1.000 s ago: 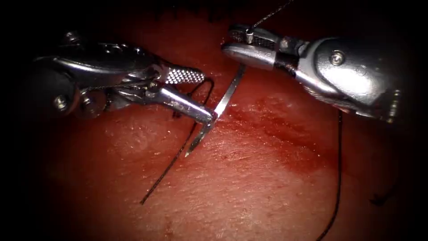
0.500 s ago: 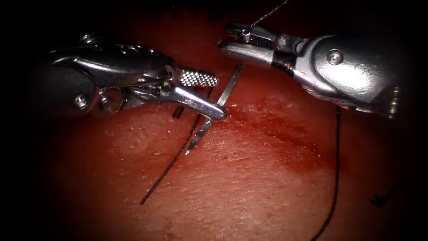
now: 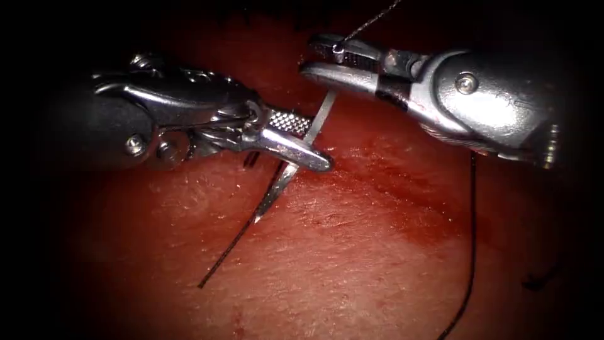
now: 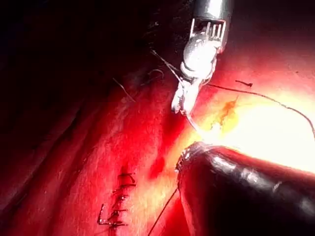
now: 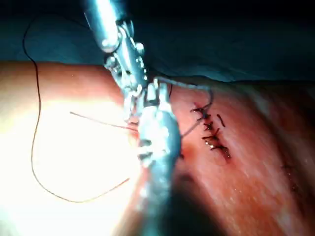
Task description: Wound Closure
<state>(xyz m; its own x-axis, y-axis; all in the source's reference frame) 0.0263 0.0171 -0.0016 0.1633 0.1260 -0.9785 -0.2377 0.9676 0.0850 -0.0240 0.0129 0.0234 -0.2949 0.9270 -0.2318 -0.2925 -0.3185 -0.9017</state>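
In the endoscope view the curved needle (image 3: 296,164) hangs over the tissue (image 3: 352,264), its point low at the left and free of the surface. My right tool (image 3: 308,55) is shut on the needle close to its thread end, and thread (image 3: 371,19) leaves that end upward. My left tool (image 3: 319,143) comes in from the left with its jaws open around the middle of the needle's curve. In the left wrist view the right tool (image 4: 180,101) stands over the lit tissue. In the right wrist view both tools meet at the needle (image 5: 147,98).
A dark thread (image 3: 233,242) lies slanting on the tissue below the needle, and another strand (image 3: 473,252) runs down at the right. Red fluid (image 3: 402,189) stains the tissue right of the needle. A row of finished stitches (image 4: 118,206) (image 5: 211,132) closes part of the cut.
My left tool has moved right until its jaws straddle the needle, and the gap between them has narrowed. The right tool has shifted slightly left with the needle.
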